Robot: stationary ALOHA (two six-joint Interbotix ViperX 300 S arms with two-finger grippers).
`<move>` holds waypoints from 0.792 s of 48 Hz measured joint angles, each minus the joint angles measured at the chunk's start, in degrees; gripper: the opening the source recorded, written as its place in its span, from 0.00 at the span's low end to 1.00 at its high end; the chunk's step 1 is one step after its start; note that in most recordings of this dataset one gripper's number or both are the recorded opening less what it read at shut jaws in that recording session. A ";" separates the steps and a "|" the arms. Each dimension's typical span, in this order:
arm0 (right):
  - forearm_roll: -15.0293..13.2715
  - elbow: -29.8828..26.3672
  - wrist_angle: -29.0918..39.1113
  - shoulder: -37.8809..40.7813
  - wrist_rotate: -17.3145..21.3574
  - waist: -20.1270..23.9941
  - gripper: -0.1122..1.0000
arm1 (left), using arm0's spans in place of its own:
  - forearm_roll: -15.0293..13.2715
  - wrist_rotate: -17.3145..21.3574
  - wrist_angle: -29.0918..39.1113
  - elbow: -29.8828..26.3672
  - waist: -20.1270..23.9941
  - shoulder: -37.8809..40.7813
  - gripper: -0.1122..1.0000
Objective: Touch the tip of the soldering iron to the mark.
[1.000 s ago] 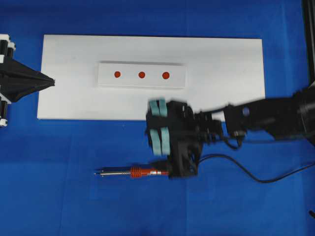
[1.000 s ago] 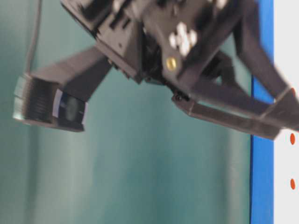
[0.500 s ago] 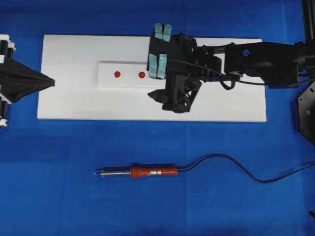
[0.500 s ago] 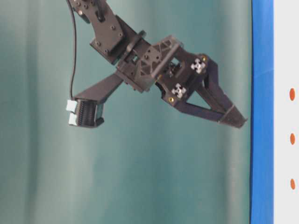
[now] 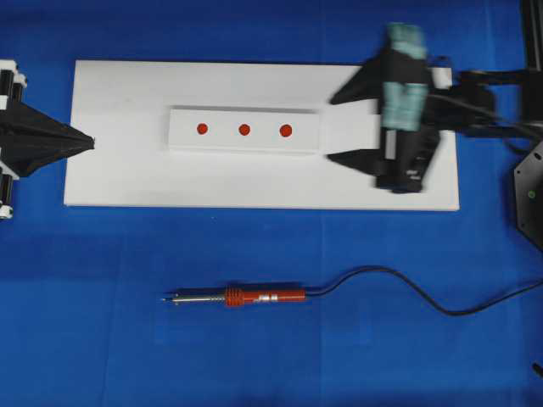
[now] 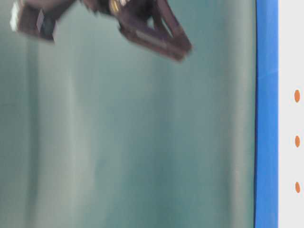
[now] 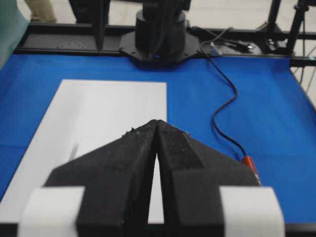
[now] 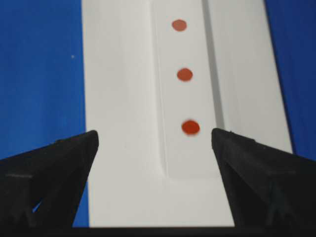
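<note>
black right gripper (image 5: 344, 123), jaws wide, has swung off the mark (image 5: 244, 130).

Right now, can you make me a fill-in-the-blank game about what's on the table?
1. The white block has ___ red dots in a row.
2. The soldering iron lies on the ___ cloth, with nothing holding it.
3. The fingers of the right gripper stand ___, with nothing between them.
4. The fingers of the left gripper are pressed ___.

Missing words: three; blue; open; shut
</note>
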 measured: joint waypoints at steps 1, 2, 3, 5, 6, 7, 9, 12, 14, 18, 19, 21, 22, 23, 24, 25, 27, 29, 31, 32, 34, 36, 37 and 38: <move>-0.09 1.05 0.00 -1.76 0.00 -0.09 0.88 | 0.00 0.00 0.09 0.00 0.00 0.00 0.10; -0.09 2.11 -0.18 -3.43 0.09 -0.09 0.87 | 0.00 0.00 0.00 0.00 -0.09 0.00 0.10; -0.09 3.08 -0.35 -5.19 0.09 -0.09 0.87 | 0.00 0.00 0.00 0.00 -0.09 0.00 0.10; 0.00 5.01 -0.62 -8.61 0.09 -0.09 0.87 | 0.09 0.00 0.00 0.00 0.00 0.00 0.10; -0.09 5.98 -0.70 -10.46 0.09 0.00 0.87 | 0.00 0.00 0.09 0.00 -0.09 0.00 0.10; -0.09 6.86 -0.88 -12.22 0.09 0.00 0.87 | 0.09 0.00 0.00 0.00 0.00 0.00 0.10; -0.09 8.44 -0.88 -15.29 0.00 0.00 0.87 | 0.00 0.00 0.00 0.00 0.00 0.00 0.10; -0.09 10.63 -0.88 -19.51 0.09 0.00 0.87 | 0.09 0.00 0.00 0.00 0.00 0.00 0.10; -0.09 12.04 -0.88 -22.41 0.09 0.00 0.87 | 0.00 0.00 0.00 0.00 0.00 0.00 0.10; -0.09 15.12 -0.79 -28.04 0.09 0.00 0.87 | 0.09 0.00 0.00 0.00 -0.09 0.00 0.10; -0.09 15.56 -0.79 -29.00 0.09 0.00 0.87 | 0.00 0.00 -0.09 0.00 0.00 0.00 0.10; -0.09 16.61 -0.70 -30.76 0.00 0.00 0.87 | 0.09 0.00 -0.09 0.00 0.00 0.00 0.10; -0.09 17.49 -0.62 -31.90 0.09 0.00 0.87 | 0.00 0.00 -0.09 0.00 0.00 0.00 0.10; -0.09 18.02 -0.70 -32.78 0.09 0.00 0.87 | 0.00 0.00 -0.09 0.00 0.00 0.00 0.10; -0.09 18.54 -0.62 -33.49 0.09 0.00 0.87 | 0.09 0.00 -0.09 0.00 -0.09 0.09 0.10; -0.09 19.07 -0.62 -34.10 0.09 0.00 0.87 | 0.00 0.00 -0.09 0.00 0.00 0.09 0.10; 0.00 20.21 -0.79 -35.33 0.00 0.00 0.87 | 0.00 0.00 -0.18 0.00 -0.09 0.00 0.10; -0.09 21.45 -1.23 -36.30 0.18 0.09 0.87 | 0.00 0.00 -0.18 0.00 0.00 0.00 0.10; 0.00 22.59 -1.93 -37.00 0.26 0.00 0.87 | 0.00 0.00 -0.18 0.09 -0.09 0.09 0.10; 0.00 23.20 -2.46 -37.35 0.35 0.00 0.87 | 0.09 0.00 -0.18 0.00 0.00 0.00 0.10; 0.09 24.70 -3.87 -38.06 0.44 0.00 0.87 | 0.09 0.00 -0.18 0.00 0.00 0.00 0.10; 0.18 25.93 -5.01 -38.50 0.53 0.00 0.87 | 0.09 0.00 -0.18 0.00 0.00 0.00 0.10; 0.18 26.46 -5.45 -38.67 0.62 0.09 0.87 | 0.00 0.00 -0.18 0.00 -0.09 0.00 0.10; 0.26 26.98 -5.98 -38.85 0.62 0.00 0.87 | 0.00 0.00 -0.18 0.00 0.00 0.09 0.10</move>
